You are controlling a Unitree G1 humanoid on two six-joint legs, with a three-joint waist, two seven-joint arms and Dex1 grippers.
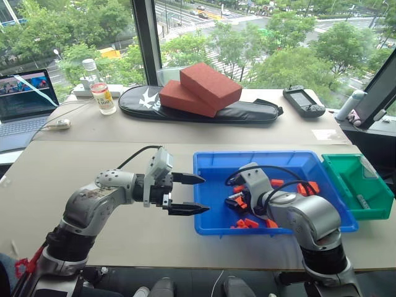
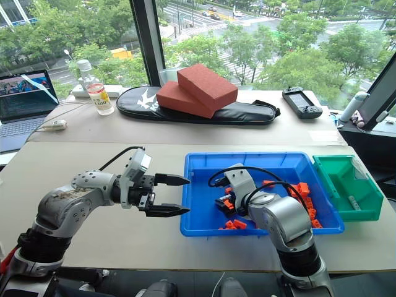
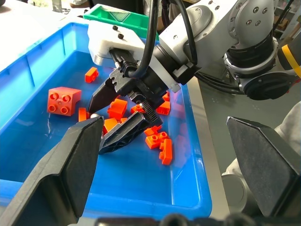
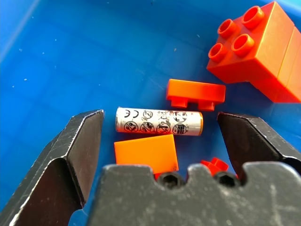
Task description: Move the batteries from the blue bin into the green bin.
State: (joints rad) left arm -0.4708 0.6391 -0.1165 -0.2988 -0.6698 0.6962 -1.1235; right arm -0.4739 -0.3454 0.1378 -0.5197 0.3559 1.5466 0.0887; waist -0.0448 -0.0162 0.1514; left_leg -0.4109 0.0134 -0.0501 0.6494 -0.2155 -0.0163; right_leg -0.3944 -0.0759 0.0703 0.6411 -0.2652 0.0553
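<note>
Blue bin [image 4: 56, 42] — CE-marked battery [image 4: 159, 121]

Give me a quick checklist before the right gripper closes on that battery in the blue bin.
1. Right gripper open: ok, its fingers stand wide.
2. Battery between the fingers: ok, it lies flat in the gap with a finger off each end.
3. Grip line clear of blocks: not ok, an orange block touches the battery's side and another lies close on the other side, so one may get pinched.
4. Fingers down at the battery's level: cannot tell.
5. Left gripper out of the way: ok, open at the blue bin's left edge, apart from the right one.
6. Green bin free to receive: ok, room inside.
</note>
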